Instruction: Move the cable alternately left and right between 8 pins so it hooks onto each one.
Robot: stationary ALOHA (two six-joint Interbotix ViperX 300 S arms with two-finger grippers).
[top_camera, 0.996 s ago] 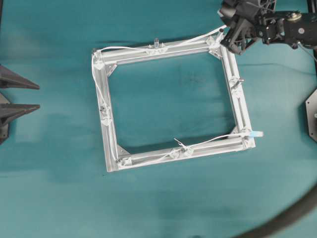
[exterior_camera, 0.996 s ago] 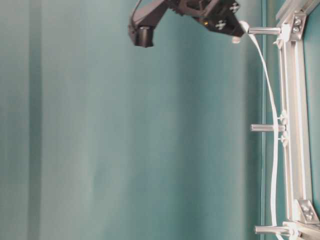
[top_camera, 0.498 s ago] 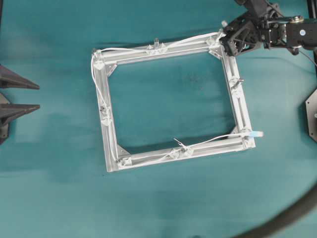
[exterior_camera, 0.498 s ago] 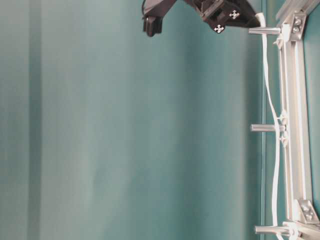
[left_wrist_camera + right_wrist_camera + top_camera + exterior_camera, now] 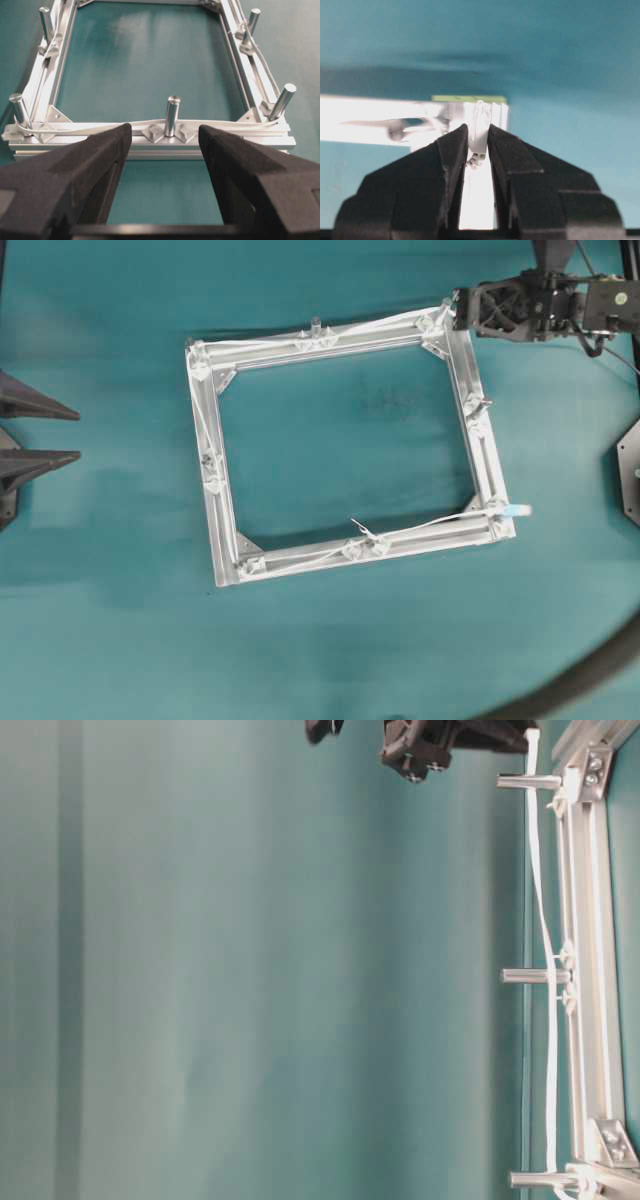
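The square aluminium frame (image 5: pixel 484 462) lies on the teal cloth. The white cable (image 5: pixel 380 324) runs from a blue-tipped end (image 5: pixel 518 510) along the near rail, up the left rail and along the far rail, hooked round several pins (image 5: pixel 315 322). My right gripper (image 5: pixel 458 310) is at the frame's far right corner, shut on the cable's plug end (image 5: pixel 479 135). The table-level view has the cable (image 5: pixel 545 940) running taut past upright pins (image 5: pixel 528 782). My left gripper (image 5: pixel 78 435) waits left of the frame, open and holding nothing; its wrist view faces a pin (image 5: pixel 172 115) with the cable (image 5: pixel 100 126) behind it.
A thick dark hose (image 5: pixel 580 680) curves across the near right corner. A black mount (image 5: pixel 630 470) sits at the right edge. The right arm (image 5: pixel 560 305) reaches in from the far right.
My right gripper has swung from a slanted pose to lie level beside the far right corner, carrying the cable end outward. The slack along the far rail has tightened. The left gripper has not moved.
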